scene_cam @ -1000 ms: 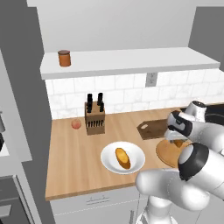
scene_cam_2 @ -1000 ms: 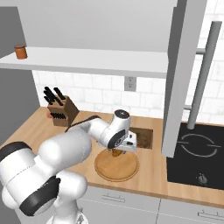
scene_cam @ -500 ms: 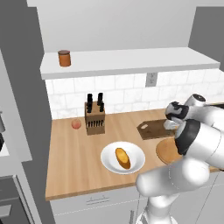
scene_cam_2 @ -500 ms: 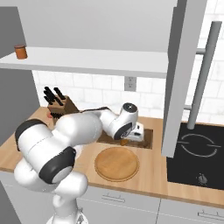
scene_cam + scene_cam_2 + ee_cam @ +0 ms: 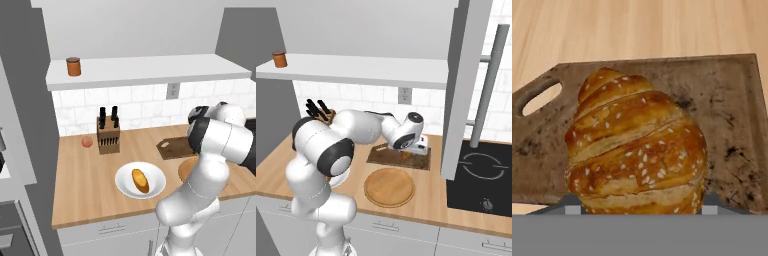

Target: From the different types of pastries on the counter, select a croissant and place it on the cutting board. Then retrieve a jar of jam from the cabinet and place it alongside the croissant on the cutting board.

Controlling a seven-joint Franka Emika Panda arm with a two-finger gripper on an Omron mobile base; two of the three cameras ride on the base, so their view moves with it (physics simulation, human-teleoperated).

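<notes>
In the hand view the croissant point(image 5: 637, 145), brown, ridged and speckled with seeds, sits between my gripper's point(image 5: 634, 202) two fingertips, which are shut on its sides. Right behind it lies the dark cutting board point(image 5: 732, 130), handle hole to the left. From the right base view my gripper point(image 5: 414, 148) hangs low over the cutting board point(image 5: 386, 156) with the croissant point(image 5: 406, 154) under it; whether the pastry touches the wood I cannot tell. The jar of jam point(image 5: 73, 66) point(image 5: 278, 59) stands on the cabinet shelf point(image 5: 150, 74). The cutting board point(image 5: 172, 148) rests on the counter point(image 5: 85, 185).
A golden roll point(image 5: 140, 180) lies on a white plate point(image 5: 124, 186). A round wooden plate point(image 5: 390, 187) sits just in front of the board. A knife block point(image 5: 108, 136) and a pink fruit point(image 5: 87, 142) stand near the wall. The black hob point(image 5: 481, 175) is to the right.
My arm has swung from above the round wooden plate back to the cutting board, carrying the croissant, and has come down close over the board.
</notes>
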